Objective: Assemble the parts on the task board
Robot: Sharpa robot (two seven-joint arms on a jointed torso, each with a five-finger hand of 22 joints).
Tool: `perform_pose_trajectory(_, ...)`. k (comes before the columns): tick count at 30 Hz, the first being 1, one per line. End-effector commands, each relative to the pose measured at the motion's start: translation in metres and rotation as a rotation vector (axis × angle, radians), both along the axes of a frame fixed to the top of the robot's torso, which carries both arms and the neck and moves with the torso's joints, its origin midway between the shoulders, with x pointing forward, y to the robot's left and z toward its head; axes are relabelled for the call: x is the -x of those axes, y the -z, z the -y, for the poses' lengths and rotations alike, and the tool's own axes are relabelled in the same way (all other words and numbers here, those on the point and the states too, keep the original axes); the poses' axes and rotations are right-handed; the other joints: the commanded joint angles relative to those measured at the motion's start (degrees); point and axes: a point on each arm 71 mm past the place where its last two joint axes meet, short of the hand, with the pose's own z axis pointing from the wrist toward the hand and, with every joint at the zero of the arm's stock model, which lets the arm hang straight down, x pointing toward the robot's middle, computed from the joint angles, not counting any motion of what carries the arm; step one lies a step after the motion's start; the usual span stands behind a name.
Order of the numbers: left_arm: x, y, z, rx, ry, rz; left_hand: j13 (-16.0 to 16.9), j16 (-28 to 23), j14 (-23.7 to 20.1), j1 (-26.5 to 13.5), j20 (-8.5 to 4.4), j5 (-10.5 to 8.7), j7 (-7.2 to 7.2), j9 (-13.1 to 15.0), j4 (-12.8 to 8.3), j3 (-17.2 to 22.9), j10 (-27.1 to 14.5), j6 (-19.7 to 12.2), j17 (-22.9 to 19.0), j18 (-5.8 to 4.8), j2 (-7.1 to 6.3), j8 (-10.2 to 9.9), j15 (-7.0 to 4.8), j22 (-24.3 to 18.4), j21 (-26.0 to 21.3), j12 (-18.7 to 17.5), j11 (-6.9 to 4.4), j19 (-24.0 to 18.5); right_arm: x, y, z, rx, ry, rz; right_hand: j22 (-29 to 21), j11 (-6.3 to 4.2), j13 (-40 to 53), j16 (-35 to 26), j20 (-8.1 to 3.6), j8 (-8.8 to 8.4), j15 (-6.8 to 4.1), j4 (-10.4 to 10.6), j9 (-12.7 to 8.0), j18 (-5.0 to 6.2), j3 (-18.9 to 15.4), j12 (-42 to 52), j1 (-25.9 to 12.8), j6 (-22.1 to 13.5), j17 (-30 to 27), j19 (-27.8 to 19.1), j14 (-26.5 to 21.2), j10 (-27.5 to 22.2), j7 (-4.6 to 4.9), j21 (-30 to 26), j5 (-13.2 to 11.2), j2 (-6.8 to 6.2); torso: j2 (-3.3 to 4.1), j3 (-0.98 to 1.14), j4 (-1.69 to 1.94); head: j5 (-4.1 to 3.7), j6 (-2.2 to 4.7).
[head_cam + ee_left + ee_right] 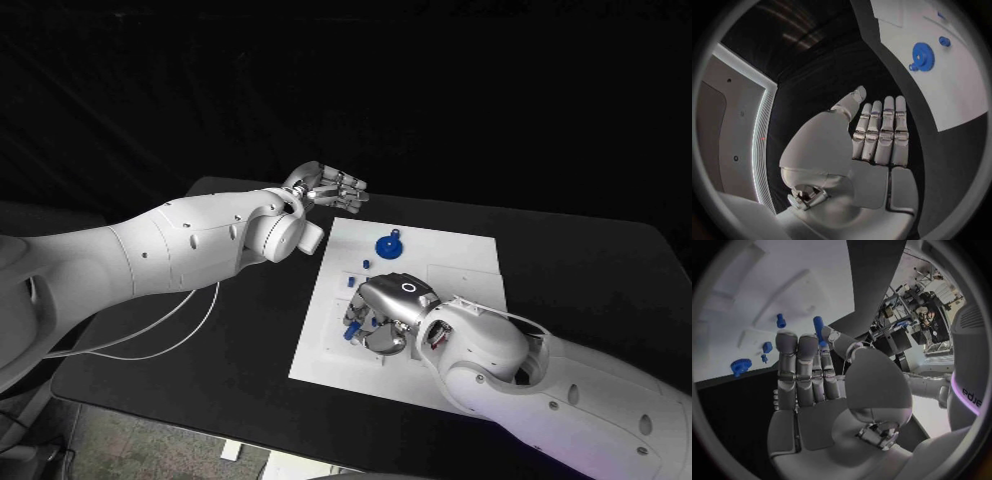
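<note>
Right hand over the near-middle of the white board, pinching a blue peg between thumb and a finger, other fingers bent; right wrist view shows the peg in the pinch. Left hand just off the board's far left corner, fingers straight, holding nothing. Blue gear lies on the far part of the board. No readable writing on the board

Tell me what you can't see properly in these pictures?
- Head view: the right hand covers part of the board, so what lies beneath is hidden.
- Right wrist view: a blue part sits at the fingertips; whether it is pinched is unclear.
- Left wrist view: the gear is clear, the small part too small to identify.
</note>
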Motion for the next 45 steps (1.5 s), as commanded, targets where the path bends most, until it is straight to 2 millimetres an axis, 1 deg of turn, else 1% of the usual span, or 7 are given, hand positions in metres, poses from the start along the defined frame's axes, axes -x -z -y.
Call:
perform_pose_trajectory(1,0.001,-0.001,0.003,0.012,0.018,-0.001,-0.06,-0.14,0.07,-0.1,0.14,0.17,0.02,-0.08,-0.06,0.23,-0.02,0.21,0.06,0.43,0.56,-0.11,0.04,0.05,-0.07,-0.01,-0.12,-0.45,0.001,0.003,-0.001,0.047,-0.015,0.02,-0.04,-0.74,0.04,-0.2,-0.42,0.36,-0.38,-0.39,0.27,0.63,-0.06,0.13,0.11,0.47,-0.05,2.37,-0.03,1.26,0.02,-0.09,0.3,0.69,-0.01,-0.03,-0.1,-0.02,-0.04)
perform_pose_trajectory(9,0.001,-0.001,0.003,0.012,0.019,-0.002,-0.06,-0.14,0.07,-0.1,0.14,0.17,0.02,-0.08,-0.06,0.23,-0.02,0.21,0.06,0.43,0.56,-0.11,0.04,0.05,-0.07,-0.01,-0.12,-0.45,0.0,0.009,0.0,0.084,-0.012,0.023,0.0,-0.74,0.04,-0.2,-0.42,0.37,-0.39,-0.59,0.28,0.6,-0.12,0.13,0.04,0.49,-0.05,2.36,-0.05,1.27,0.02,-0.07,0.23,0.8,0.0,0.04,-0.06,-0.15,-0.24)
perform_pose_trajectory(16,0.001,0.0,0.003,0.012,0.019,-0.003,-0.06,-0.14,0.07,-0.1,0.14,0.17,0.02,-0.08,-0.06,0.23,-0.02,0.21,0.06,0.43,0.56,-0.11,0.04,0.05,-0.07,-0.01,-0.12,-0.45,0.0,0.012,0.0,0.1,-0.012,0.024,0.0,-0.74,0.04,-0.2,-0.42,0.37,-0.39,-0.59,0.28,0.6,-0.12,0.13,0.04,0.49,-0.05,2.36,-0.05,1.27,0.02,-0.07,0.23,0.8,0.0,0.01,-0.04,0.0,-0.45)
perform_pose_trajectory(30,0.001,0.0,0.003,0.011,0.02,-0.006,-0.06,-0.14,0.03,-0.12,0.16,0.17,0.02,-0.08,0.07,0.22,-0.04,0.18,0.06,0.43,0.59,-0.11,0.06,0.29,-0.15,-0.01,-0.11,-0.51,-0.001,0.014,0.002,0.127,-0.001,0.04,0.09,-0.75,0.04,-0.21,-0.42,0.37,-0.4,-0.82,0.3,0.62,-0.11,0.13,-0.01,0.53,-0.01,2.35,-0.06,1.3,0.0,0.05,0.01,0.91,-0.03,0.0,-0.12,0.05,-0.51)
perform_pose_trajectory(37,0.001,0.0,0.004,0.011,0.021,-0.007,-0.06,-0.14,0.03,-0.12,0.16,0.17,0.02,-0.08,0.07,0.22,-0.04,0.18,0.06,0.43,0.59,-0.11,0.06,0.29,-0.15,-0.01,-0.11,-0.51,0.0,0.017,-0.004,0.14,-0.012,0.035,0.13,-0.76,0.04,-0.21,-0.42,0.37,-0.4,-0.84,0.3,0.6,-0.11,0.13,-0.09,0.54,0.0,2.34,-0.06,1.32,0.01,0.07,-0.04,0.95,-0.01,-0.05,-0.08,0.0,-0.64)
perform_pose_trajectory(40,0.001,0.0,0.005,0.012,0.023,-0.007,-0.06,-0.14,0.03,-0.12,0.16,0.17,0.02,-0.08,0.07,0.22,-0.04,0.18,0.06,0.43,0.59,-0.11,0.06,0.29,-0.15,-0.01,-0.11,-0.51,0.0,0.021,-0.008,0.147,-0.019,0.03,0.03,-0.73,0.03,-0.28,-0.42,0.35,-0.39,-0.86,0.28,0.63,-0.16,0.12,-0.16,0.44,-0.03,2.27,-0.11,1.2,0.04,-0.31,0.04,0.95,-0.02,-0.03,0.01,-0.11,-0.7)
perform_pose_trajectory(45,0.001,0.0,0.006,0.012,0.025,-0.008,-0.06,-0.14,0.03,-0.12,0.16,0.17,0.02,-0.08,0.07,0.22,-0.04,0.18,0.06,0.43,0.59,-0.11,0.06,0.29,-0.15,-0.01,-0.11,-0.51,0.001,0.027,-0.012,0.16,-0.026,0.023,-0.03,-0.72,0.04,-0.32,-0.42,0.35,-0.4,-0.9,0.27,0.64,-0.21,0.13,-0.17,0.4,-0.06,2.25,-0.12,1.17,0.05,-0.51,0.11,0.94,-0.05,-0.07,-0.03,-0.02,-0.79)
